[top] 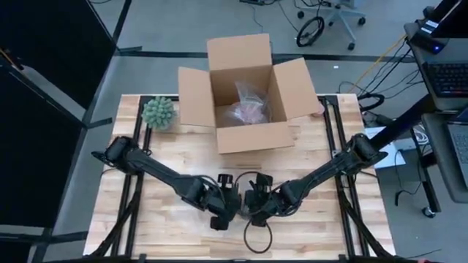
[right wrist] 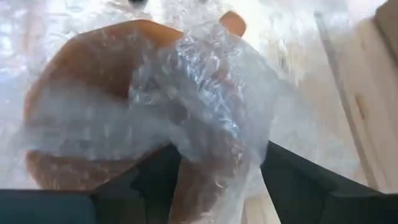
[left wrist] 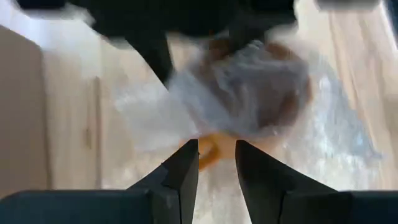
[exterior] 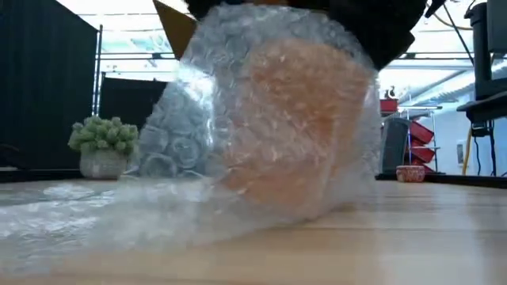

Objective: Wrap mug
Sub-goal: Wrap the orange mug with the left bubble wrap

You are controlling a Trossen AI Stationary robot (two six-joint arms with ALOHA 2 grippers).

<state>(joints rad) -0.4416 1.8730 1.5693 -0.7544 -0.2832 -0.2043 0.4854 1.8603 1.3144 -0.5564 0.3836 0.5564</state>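
The left pincer (top: 221, 213) sits low in the middle of the high view, just left of the right pincer (top: 254, 210), the two almost meeting over the front of the wooden counter (top: 322, 234). In the left wrist view its two dark fingers (left wrist: 184, 171) stand a narrow gap apart and close on nothing that can be made out; an orange bit of the mug, perhaps the handle, shows in the gap just past their tips. The right pincer's fingers (right wrist: 292, 180) show at the bottom of the right wrist view, spread to either side of the mug (right wrist: 93, 112), with a fold of bubble wrap (right wrist: 205, 81) bunched between them; whether they press on the wrapped mug cannot be told. The mug is orange-brown, draped in the clear wrap, and rests on the counter between the two pincers; in the low view it fills the middle of the frame, with loose wrap trailing across the counter to the lower left. Farther off, at the upper middle of the high view, an open cardboard box (top: 245, 139) stands on the counter's back edge with a clear wrapped bundle (top: 248, 109) inside. To the box's left, near the counter's upper left corner, stands a small potted plant (top: 159, 112), also seen at the left of the low view.
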